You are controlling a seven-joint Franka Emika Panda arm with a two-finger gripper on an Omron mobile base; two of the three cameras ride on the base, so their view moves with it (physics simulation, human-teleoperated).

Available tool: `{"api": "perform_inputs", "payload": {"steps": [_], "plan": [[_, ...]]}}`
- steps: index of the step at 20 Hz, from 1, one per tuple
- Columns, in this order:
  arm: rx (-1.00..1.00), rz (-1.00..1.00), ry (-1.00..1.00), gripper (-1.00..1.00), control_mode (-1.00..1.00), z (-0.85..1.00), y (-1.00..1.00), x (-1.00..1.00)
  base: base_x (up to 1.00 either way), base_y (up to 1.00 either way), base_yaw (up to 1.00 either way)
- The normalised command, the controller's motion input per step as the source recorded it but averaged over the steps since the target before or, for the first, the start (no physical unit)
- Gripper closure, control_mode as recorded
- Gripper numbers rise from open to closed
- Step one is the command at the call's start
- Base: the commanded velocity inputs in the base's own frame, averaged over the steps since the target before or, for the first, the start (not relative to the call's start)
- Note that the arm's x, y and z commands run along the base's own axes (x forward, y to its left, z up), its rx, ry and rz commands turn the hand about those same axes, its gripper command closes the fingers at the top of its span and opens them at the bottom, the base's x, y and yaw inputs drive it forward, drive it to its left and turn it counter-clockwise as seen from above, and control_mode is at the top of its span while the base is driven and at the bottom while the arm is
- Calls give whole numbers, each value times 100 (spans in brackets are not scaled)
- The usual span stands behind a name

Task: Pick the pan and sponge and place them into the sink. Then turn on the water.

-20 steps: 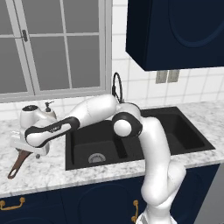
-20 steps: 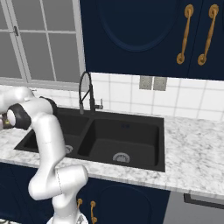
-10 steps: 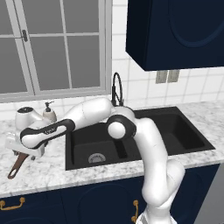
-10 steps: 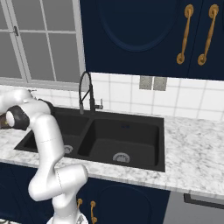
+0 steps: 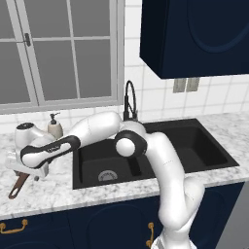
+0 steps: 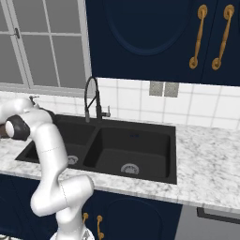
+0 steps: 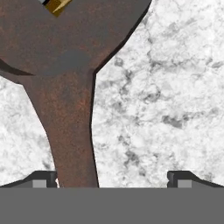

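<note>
Left base view, taken from its left edge inward: the pan's thin brown handle (image 5: 17,186) pokes out toward the counter's front edge, well left of the sink (image 5: 151,155), with the pan body hidden under the robot's hand. The end effector (image 5: 22,170) hangs low over that spot, left of the sink. Just behind it on the marble counter (image 5: 53,192) stands a beige soap dispenser (image 5: 55,126), close to the sink's left rear corner. Right of that comes the matte black double-basin sink, a round silver drain showing in its left basin, and the black faucet (image 5: 130,101) rising behind its divider.

Hand view: the pan (image 7: 65,48) lies on the speckled counter (image 7: 162,100), its dark reddish-brown bowl at the top and its handle running down toward the left fingertip (image 7: 41,179). The end effector (image 7: 111,180) stands wide — one tip just beside the handle, the other well off over bare marble — gripping nothing. A small yellow and grey corner at the pan's top edge may be the sponge; I cannot tell.
</note>
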Motion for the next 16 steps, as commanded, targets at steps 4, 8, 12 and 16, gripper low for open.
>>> {"api": "perform_inputs", "payload": {"steps": [4, 8, 12, 16], "plan": [[-2, 0, 0, -100, -100, -24, 15, 8, 0, 0, 0], [0, 0, 0, -100, -100, -3, 13, 26, 0, 0, 0], [0, 0, 0, -100, -100, 0, 9, 10, 0, 0, 0], [0, 0, 0, -100, -100, -8, 11, 2, 0, 0, 0]]}}
